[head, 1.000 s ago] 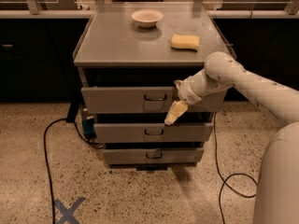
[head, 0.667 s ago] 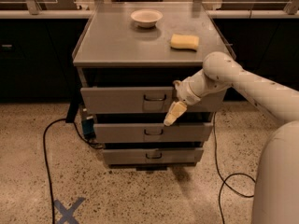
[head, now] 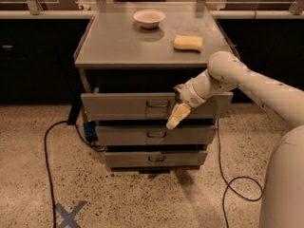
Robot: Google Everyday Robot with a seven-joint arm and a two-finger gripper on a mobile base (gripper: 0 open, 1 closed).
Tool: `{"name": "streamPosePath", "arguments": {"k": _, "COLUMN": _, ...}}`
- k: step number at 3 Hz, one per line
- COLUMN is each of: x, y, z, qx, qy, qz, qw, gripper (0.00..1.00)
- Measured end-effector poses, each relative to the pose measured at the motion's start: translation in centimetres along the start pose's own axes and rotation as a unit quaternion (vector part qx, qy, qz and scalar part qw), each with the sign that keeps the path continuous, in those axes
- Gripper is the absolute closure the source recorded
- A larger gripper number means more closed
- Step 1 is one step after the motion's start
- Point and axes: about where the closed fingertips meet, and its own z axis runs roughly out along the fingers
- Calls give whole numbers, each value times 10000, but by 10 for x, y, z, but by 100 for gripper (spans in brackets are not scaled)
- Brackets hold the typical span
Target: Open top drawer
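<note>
The top drawer (head: 123, 106) is the widest grey front of the cabinet, just under the tabletop, with a small dark wire handle (head: 158, 104) at its centre. It stands pulled out a little, with a dark gap above it. My gripper (head: 174, 117) is cream-coloured, at the end of the white arm that comes in from the right. It sits in front of the drawer's lower edge, just right of and below the handle, pointing down and left. The tray inside the drawer is hidden.
Two narrower grey drawers (head: 156, 135) (head: 156, 158) sit shut below. A white bowl (head: 149, 18) and a yellow sponge (head: 188, 42) lie on the grey tabletop (head: 118, 46). Black cables (head: 47, 146) (head: 228, 184) trail on the floor either side. A blue tape X (head: 70, 215) marks the floor.
The top drawer front has come slightly further out towards the camera. My gripper has shifted a little with it.
</note>
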Motion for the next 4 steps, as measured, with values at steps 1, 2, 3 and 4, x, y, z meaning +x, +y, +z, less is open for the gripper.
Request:
{"name": "streamPosePath", "arguments": {"k": 1, "x": 0, "y": 0, "z": 0, "qx": 0, "qy": 0, "qz": 0, "qw": 10000, "gripper": 0}}
{"name": "streamPosePath", "arguments": {"k": 2, "x": 2, "y": 1, "z": 3, "qx": -42, "qy": -8, "qz": 46, "qw": 10000, "gripper": 0}}
{"name": "streamPosePath", "arguments": {"k": 3, "x": 8, "y": 6, "z": 6, "qx": -163, "qy": 69, "qz": 127, "qw": 9998, "gripper": 0}}
{"name": "streamPosePath", "arguments": {"k": 4, "x": 6, "y": 6, "z": 2, "qx": -161, "qy": 69, "qz": 125, "qw": 9998, "gripper": 0}}
